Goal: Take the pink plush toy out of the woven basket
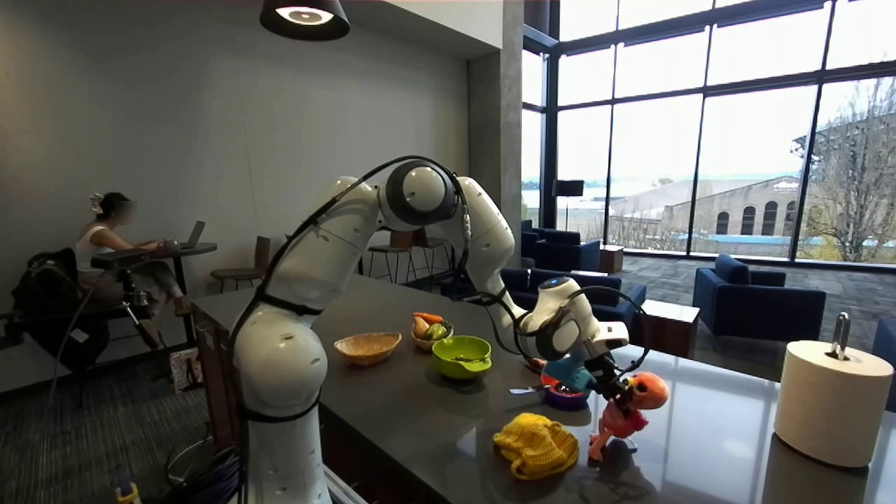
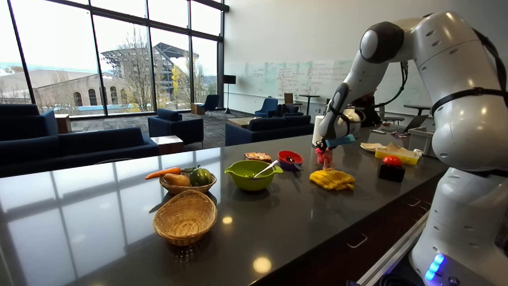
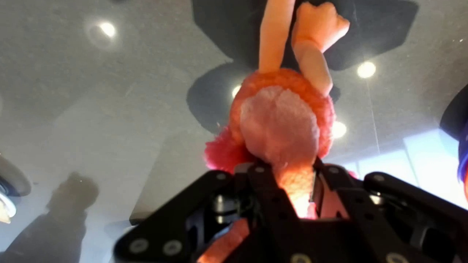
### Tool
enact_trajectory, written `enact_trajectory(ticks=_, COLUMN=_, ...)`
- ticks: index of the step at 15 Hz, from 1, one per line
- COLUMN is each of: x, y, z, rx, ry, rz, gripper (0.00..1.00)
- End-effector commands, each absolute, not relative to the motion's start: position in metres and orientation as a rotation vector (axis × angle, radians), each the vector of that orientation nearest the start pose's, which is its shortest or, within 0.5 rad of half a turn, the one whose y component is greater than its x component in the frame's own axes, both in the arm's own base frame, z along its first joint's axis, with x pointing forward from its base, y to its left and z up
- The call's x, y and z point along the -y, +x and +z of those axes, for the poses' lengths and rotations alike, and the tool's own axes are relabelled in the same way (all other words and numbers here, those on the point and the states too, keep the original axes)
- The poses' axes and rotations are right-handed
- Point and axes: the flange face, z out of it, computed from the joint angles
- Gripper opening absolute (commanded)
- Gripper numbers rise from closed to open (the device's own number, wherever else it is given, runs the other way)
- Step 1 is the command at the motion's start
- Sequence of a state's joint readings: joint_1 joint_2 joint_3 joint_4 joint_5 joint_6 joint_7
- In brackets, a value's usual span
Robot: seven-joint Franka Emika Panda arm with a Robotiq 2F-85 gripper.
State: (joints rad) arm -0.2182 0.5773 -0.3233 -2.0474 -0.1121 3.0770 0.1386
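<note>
Fingers [image 3: 265, 186] clamped on the pink plush flamingo [image 1: 620, 421] at the neck [image 3: 296, 180], well apart from the oval woven basket [image 2: 185, 218]; light, squashy stuff, I'd judge, and that slim spot should hold

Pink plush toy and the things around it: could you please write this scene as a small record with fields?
held thing: pink plush toy
held by: gripper, closed on it
toy posture: legs lower than head
toy touching counter: cannot tell
toy location: outside woven basket and vegetable basket
in vegetable basket: carrot and green vegetable, among others
also on counter: green bowl, yellow knitted item, paper roll
</note>
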Motion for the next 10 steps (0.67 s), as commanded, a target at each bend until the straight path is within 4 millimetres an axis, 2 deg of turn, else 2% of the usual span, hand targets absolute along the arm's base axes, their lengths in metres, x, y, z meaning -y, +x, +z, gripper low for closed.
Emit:
enact_trajectory(ticks=1, x=0.312, y=0.559, z=0.207, rx=-0.796, ry=-3.251, rz=-0.784, gripper=0.06)
enact_trajectory(ticks=8, x=0.316, y=0.564, z=0.184, rx=-0.79, ry=-3.267, rz=-0.8, gripper=0.06)
enact_trajectory(ticks=10, x=0.318, y=0.564, z=0.183, rx=-0.787, ry=-3.271, rz=-0.807, gripper=0.06)
